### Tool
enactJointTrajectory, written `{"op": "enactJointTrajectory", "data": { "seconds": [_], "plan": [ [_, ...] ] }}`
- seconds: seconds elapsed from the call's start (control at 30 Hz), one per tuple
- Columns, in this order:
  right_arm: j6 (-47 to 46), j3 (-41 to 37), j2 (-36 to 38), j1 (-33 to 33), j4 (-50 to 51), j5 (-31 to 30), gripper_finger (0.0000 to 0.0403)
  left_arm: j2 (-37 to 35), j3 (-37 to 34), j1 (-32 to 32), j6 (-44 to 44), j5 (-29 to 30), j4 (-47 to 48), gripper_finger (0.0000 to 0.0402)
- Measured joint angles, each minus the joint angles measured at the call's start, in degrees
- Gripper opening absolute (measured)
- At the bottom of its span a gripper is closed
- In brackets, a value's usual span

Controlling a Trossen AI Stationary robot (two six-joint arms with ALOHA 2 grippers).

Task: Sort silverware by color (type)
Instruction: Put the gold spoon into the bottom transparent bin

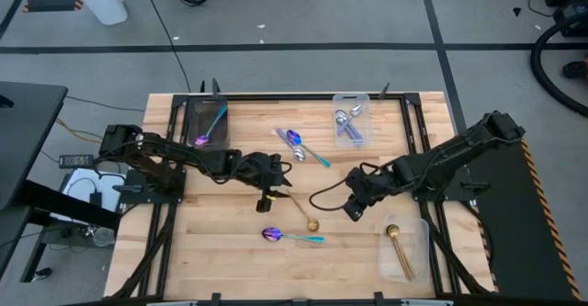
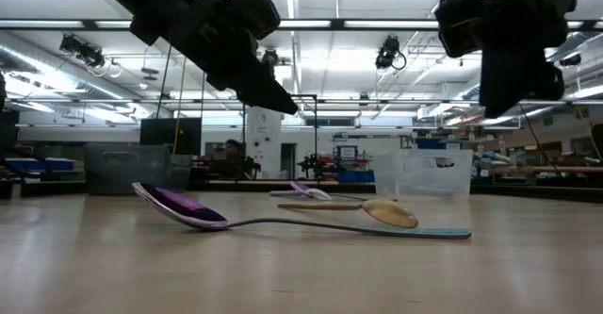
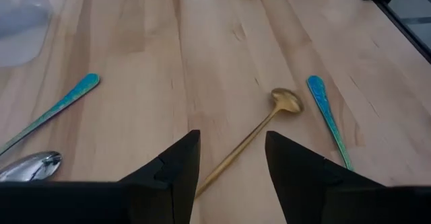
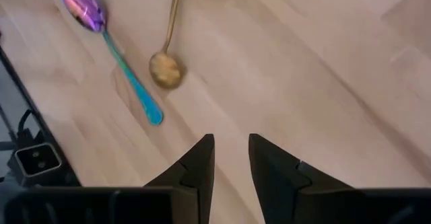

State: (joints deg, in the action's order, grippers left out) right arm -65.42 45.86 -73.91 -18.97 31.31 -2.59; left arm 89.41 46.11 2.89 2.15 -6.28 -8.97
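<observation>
Left gripper (image 3: 229, 167) hangs over the gold spoon (image 1: 303, 212) mid-table, fingers apart w/ the handle running between them, nothing held. Looks like the pick is on. To do it well: drop straight down, keep the handle centred, close low near the wood, since it's thin & may skid. Right gripper (image 4: 231, 160) waits just right of it, fingers slightly apart, empty. Teal-handled spoon (image 1: 290, 237) lies just nearer; don't nudge it.
</observation>
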Motion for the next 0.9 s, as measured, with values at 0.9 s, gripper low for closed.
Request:
{"op": "enactJointTrajectory", "data": {
  "seconds": [0.9],
  "plan": [
    [2.1, 0.0, 0.0, -3.3, -11.5, -9.4, 0.0102, 16.7, 2.6, 2.4, 11.9, -7.2, -18.7, 0.0169]
  ]
}}
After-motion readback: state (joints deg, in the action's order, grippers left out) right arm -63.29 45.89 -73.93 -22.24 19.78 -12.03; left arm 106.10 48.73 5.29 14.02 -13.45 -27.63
